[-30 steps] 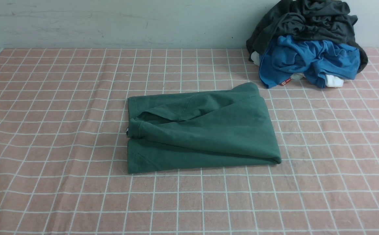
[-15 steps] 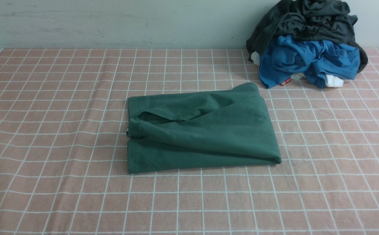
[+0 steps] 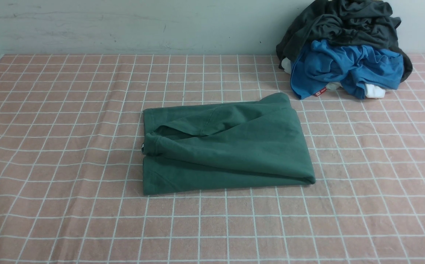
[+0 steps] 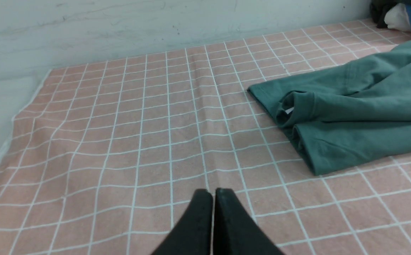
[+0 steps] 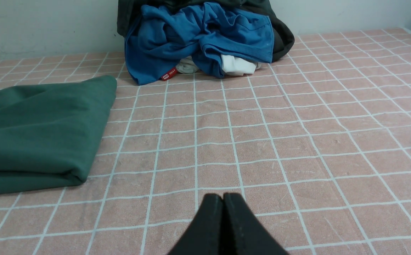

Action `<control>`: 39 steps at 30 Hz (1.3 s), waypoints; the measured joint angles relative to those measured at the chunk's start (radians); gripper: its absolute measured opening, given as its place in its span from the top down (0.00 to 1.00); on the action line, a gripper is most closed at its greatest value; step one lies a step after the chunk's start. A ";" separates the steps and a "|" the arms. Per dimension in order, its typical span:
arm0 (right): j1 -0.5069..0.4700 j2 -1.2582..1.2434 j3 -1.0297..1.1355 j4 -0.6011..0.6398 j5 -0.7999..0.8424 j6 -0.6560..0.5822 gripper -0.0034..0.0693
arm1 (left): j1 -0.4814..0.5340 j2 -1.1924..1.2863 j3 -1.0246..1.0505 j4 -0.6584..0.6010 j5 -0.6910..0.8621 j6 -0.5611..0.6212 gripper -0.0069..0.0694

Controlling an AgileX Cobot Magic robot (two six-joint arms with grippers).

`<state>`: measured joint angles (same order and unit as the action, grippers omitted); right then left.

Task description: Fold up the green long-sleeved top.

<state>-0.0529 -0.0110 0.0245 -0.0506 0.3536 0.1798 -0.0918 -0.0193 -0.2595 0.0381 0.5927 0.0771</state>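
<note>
The green long-sleeved top [image 3: 227, 146] lies folded into a rough rectangle in the middle of the pink checked cloth. It also shows in the left wrist view [image 4: 361, 109] and in the right wrist view [image 5: 39, 134]. Neither arm shows in the front view. My left gripper [image 4: 212, 193] is shut and empty, above bare cloth to the left of the top. My right gripper [image 5: 222, 196] is shut and empty, above bare cloth to the right of the top. The chest logo is hidden.
A pile of clothes stands at the back right against the wall: a dark charcoal-grey garment [image 3: 348, 22] over a bright blue garment [image 3: 344, 69], with white fabric [image 3: 375, 91] beneath. The checked cloth [image 3: 51, 146] covers the table; its left edge shows in the left wrist view [image 4: 0, 156].
</note>
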 joint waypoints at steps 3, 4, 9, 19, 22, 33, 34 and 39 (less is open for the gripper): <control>0.000 0.000 0.000 0.000 0.000 0.000 0.97 | 0.028 0.000 0.101 -0.011 -0.110 0.036 0.91; 0.000 0.000 0.000 0.000 0.000 0.000 0.97 | 0.043 0.000 0.145 -0.020 -0.141 0.045 0.91; 0.000 0.000 0.000 0.000 0.001 0.000 0.97 | 0.092 0.000 0.263 -0.063 -0.178 0.052 0.91; 0.000 0.000 0.000 -0.001 0.001 0.000 0.97 | 0.168 0.001 0.273 -0.071 -0.231 0.050 0.91; 0.000 0.000 0.000 -0.001 0.001 0.000 0.97 | 0.170 0.001 0.273 -0.068 -0.232 0.048 0.91; 0.000 0.000 0.000 -0.001 0.001 0.000 0.97 | 0.170 0.001 0.273 -0.068 -0.232 0.047 0.91; 0.000 0.000 0.000 -0.001 0.001 0.000 0.97 | 0.170 0.001 0.273 -0.068 -0.232 0.047 0.91; 0.000 0.000 0.000 -0.001 0.001 0.000 0.97 | 0.171 0.001 0.273 -0.068 -0.232 0.047 0.91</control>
<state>-0.0529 -0.0110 0.0242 -0.0516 0.3546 0.1798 0.0787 -0.0180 0.0139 -0.0301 0.3608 0.1238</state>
